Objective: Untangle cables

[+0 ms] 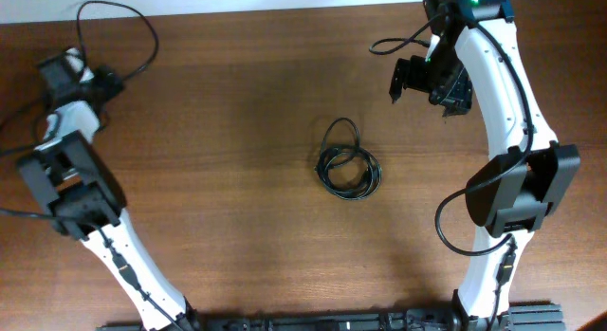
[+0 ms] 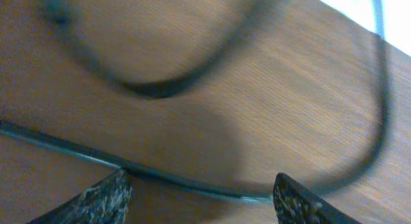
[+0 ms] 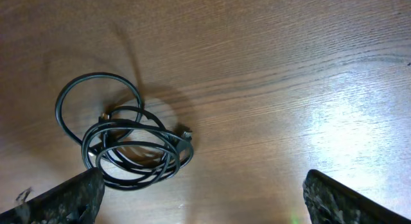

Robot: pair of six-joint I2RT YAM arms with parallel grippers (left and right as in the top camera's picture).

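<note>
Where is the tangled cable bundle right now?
Overhead, the cable bundle lies loose on the wooden table just right of centre, toward the robot's right side. The right wrist view shows it lower left, with nothing touching it.

Glossy black cable coil (image 3: 131, 147) lies on a smooth, slightly shiny wood-grain table (image 3: 270, 70).

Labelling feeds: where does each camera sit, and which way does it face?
Overhead: above the table, looking straight down; left arm, right arm show.
Left wrist: low over the table, facing a blurred cable; fingertips show.
Right wrist: higher, facing down at the tangled cable; fingertips show.
Shared: overhead and right wrist see the tangled cable.
</note>
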